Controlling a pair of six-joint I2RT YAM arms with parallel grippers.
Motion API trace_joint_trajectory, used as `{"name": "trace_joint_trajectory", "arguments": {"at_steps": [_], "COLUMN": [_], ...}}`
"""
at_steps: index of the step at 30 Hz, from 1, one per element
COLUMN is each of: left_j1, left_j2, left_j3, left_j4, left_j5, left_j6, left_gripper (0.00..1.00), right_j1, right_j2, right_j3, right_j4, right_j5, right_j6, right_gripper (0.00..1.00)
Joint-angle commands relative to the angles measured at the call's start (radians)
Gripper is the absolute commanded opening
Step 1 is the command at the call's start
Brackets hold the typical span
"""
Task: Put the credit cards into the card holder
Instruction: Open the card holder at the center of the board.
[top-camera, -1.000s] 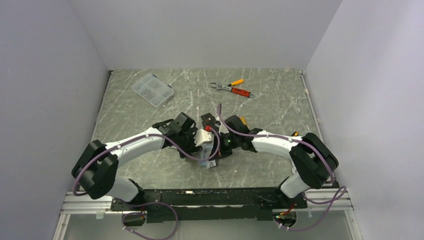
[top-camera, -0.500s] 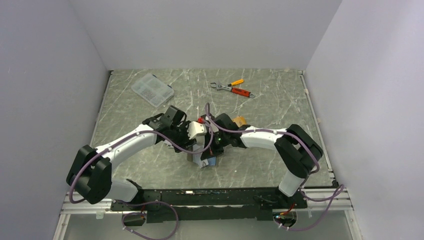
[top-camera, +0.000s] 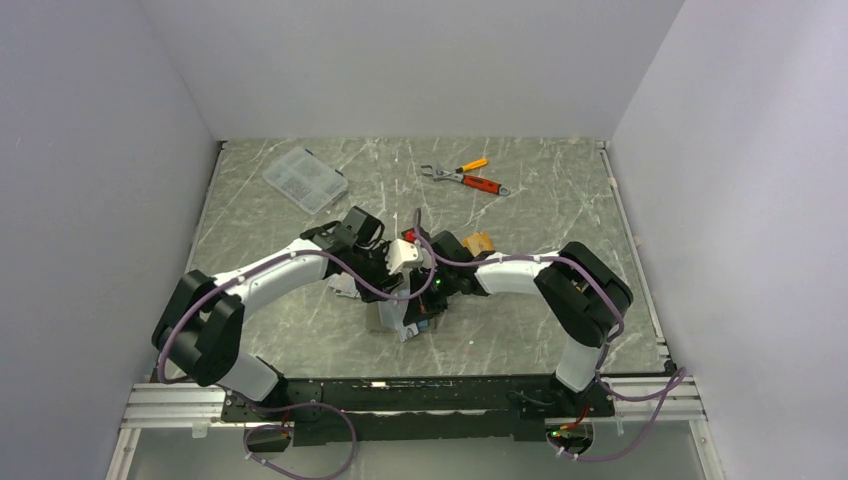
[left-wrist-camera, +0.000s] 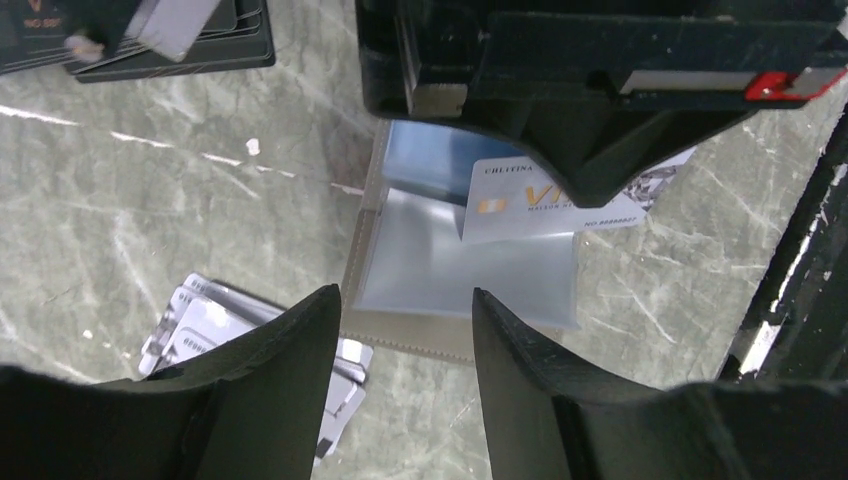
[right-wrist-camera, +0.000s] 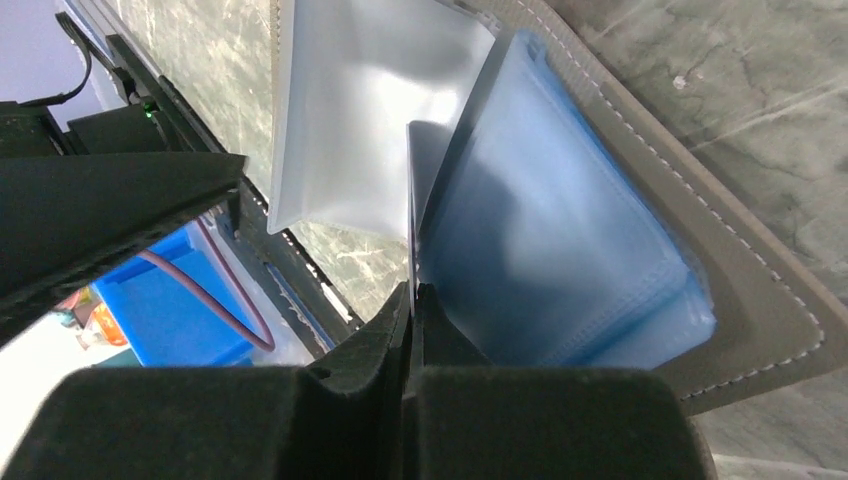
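Open flat at near centre of table (top-camera: 560, 210): card holder (left-wrist-camera: 450, 270). Over its inner pockets, 1 card (left-wrist-camera: 530, 205), pinched in right gripper (right-wrist-camera: 412, 300). Just left, loose cards (left-wrist-camera: 210, 325). Far behind: compartment box (top-camera: 305, 180) left, 2 tools (top-camera: 465, 178) right.

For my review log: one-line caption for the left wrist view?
Open left claw hovers above the card holder while the right claw holds a silvery card at its clear sleeve.

Marbled table (top-camera: 560, 300) carries open card holder (left-wrist-camera: 450, 270), loose credit cards (left-wrist-camera: 200, 325), plastic box (top-camera: 305, 180), pliers (top-camera: 480, 184).
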Motion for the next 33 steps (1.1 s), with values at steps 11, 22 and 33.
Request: {"name": "trace_joint_trajectory", "arguments": {"at_steps": [11,22,33], "left_j1": [-0.066,-0.087,-0.113], "left_j2": [0.031,0.004,0.008], "left_j3": [-0.129,-0.157,-0.163], "left_j4": [0.095,0.134,0.153], "left_j5": [-0.122,-0.204,-0.233], "left_j6": [0.062,0.094,0.104], "left_gripper": [0.54,0.53,0.52], "right_j1": [-0.081,-0.157,-0.162], "right_j2": [-0.148,-0.206,-0.249], "right_j3": [-0.087,-0.119,-0.161], "right_j4": [0.037,-0.038,-0.071], "right_j5": [-0.009,-0.017,-0.005], "right_j6": [-0.011,-0.075,-0.088], "right_gripper": [0.0,0.0,0.0]}}
